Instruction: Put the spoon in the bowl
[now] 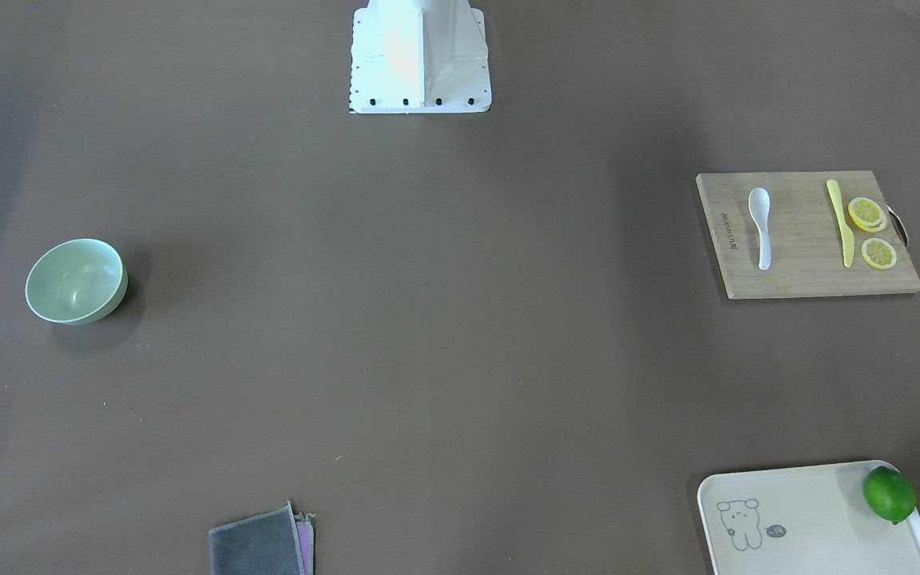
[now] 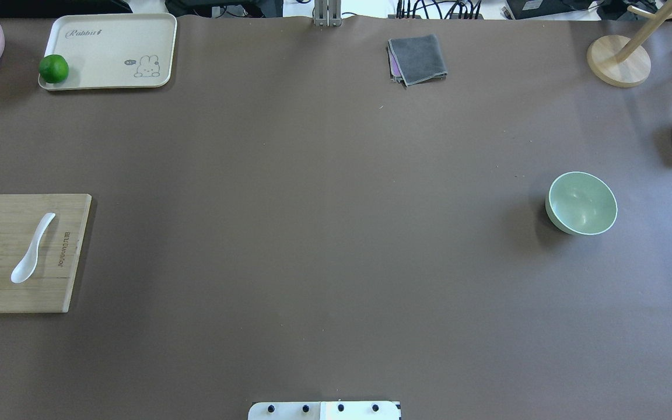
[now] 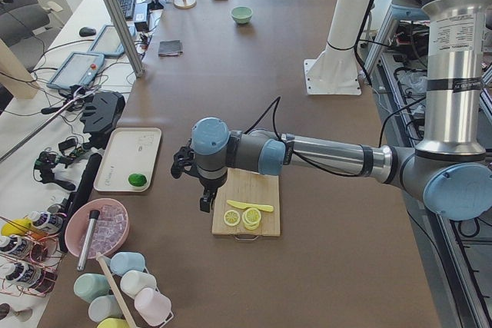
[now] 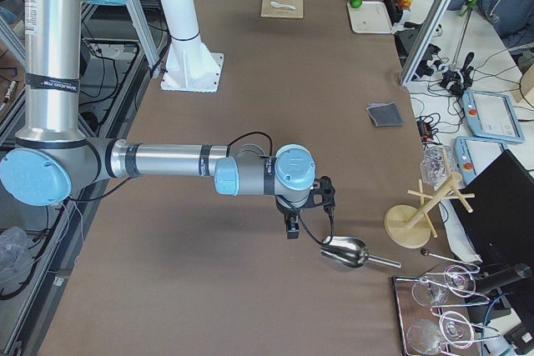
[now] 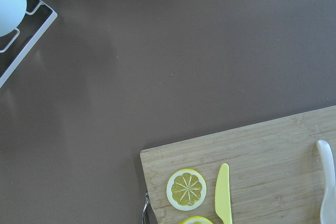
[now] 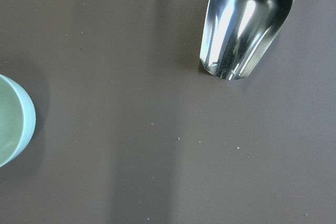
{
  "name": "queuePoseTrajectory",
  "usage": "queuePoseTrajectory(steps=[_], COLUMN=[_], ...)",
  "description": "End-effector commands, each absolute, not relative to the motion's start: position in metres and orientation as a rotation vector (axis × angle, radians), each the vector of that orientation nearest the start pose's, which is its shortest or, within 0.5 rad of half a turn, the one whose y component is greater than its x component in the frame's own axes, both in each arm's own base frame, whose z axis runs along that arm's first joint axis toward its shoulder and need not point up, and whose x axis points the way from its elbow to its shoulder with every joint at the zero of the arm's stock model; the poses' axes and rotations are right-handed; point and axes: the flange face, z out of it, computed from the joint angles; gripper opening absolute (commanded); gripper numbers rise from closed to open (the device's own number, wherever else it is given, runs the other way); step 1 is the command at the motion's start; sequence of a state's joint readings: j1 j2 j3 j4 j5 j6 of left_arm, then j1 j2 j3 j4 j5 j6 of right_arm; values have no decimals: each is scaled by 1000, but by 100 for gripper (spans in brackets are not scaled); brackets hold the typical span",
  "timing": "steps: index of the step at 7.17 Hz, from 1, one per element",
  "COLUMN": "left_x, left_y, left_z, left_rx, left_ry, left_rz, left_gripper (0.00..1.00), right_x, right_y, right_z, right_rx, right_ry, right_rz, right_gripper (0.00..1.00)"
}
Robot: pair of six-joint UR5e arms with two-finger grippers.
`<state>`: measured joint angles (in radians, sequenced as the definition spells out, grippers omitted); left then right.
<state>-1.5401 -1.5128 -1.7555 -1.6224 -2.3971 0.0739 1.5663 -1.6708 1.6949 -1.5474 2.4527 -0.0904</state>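
In the overhead view the cutting board [image 2: 21, 254] lies at 9 o'clock and the bowl [image 2: 582, 203] at 3 o'clock, well apart. The left gripper [image 3: 206, 202] hangs by the board, the right gripper [image 4: 291, 228] near the bowl; whether either pincer is wide or narrow cannot be told. The spoon [image 2: 32, 248] lies flat on the board, scoop toward 7 o'clock; its glossy, low handle could slip from a pinch or drop during the long carry.
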Motion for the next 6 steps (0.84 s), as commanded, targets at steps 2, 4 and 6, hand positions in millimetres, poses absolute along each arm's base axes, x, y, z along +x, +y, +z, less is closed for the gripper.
queuePoseTrajectory(steps=[2,4,6], left_x=[-45,-45,-45], left_y=[-474,-474,-473], left_z=[580,575,572], left_rx=[200,211,217], left_ry=[830,831,831], left_rz=[181,186,189], left_gripper=[98,98,98], right_x=[54,53,49], right_y=[-453,-456,-458], right_z=[632,627,627], right_rx=[92,130,152], right_ry=[-881,-884,-883], right_rz=[-121,-134,-152], right_gripper=[100,100,100])
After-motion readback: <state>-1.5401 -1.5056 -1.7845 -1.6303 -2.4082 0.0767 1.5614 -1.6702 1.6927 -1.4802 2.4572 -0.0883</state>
